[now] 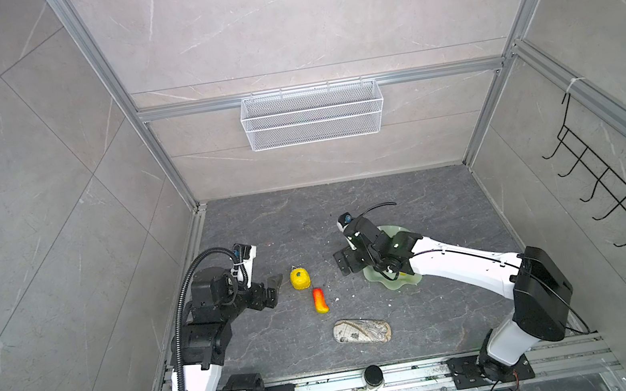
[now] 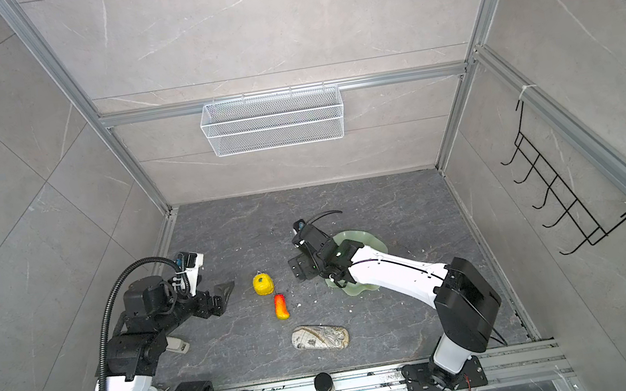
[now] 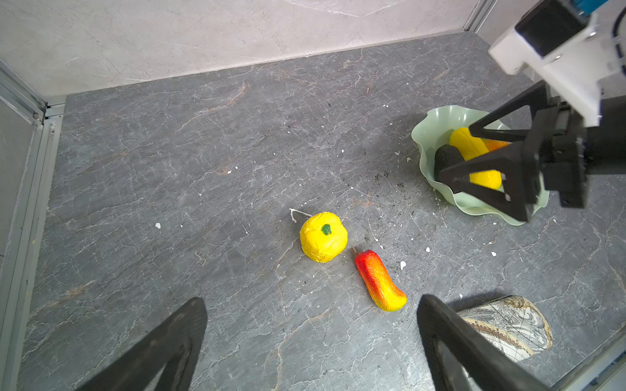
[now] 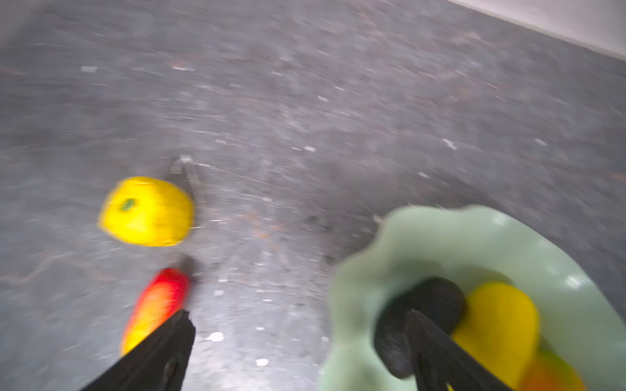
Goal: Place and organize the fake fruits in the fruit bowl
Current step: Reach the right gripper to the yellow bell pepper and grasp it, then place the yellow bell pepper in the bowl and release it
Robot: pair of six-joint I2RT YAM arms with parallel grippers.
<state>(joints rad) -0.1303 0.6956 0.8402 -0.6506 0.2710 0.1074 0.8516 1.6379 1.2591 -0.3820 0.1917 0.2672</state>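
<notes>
1. Fruit bowl [image 3: 426, 135], right of the bench's [image 3: 203, 152] middle, holds the long yellow fruit [image 3: 469, 145], black fruit [image 3: 447, 157] and a red-orange fruit [image 3: 496, 144].
2. Round yellow fruit [image 3: 323, 237] and second red-orange fruit [image 3: 379, 281] lie mid-bench.
3. My right fingers [image 3: 487, 162] gape empty over the bowl; my left fingers [image 3: 169, 338] gape empty too.

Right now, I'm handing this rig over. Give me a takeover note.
Left gripper: open, empty, above the dark stone tabletop near the loose fruits.
Right gripper: open, empty, above the rim of the pale mint-green wavy-rimmed bowl.
In bowl: long yellow fruit, black oval fruit, orange fruit, partly hidden.
On tabletop: round yellow fruit, red-to-yellow oblong fruit.
Done: three in. Left: those two, then tidy.
</notes>
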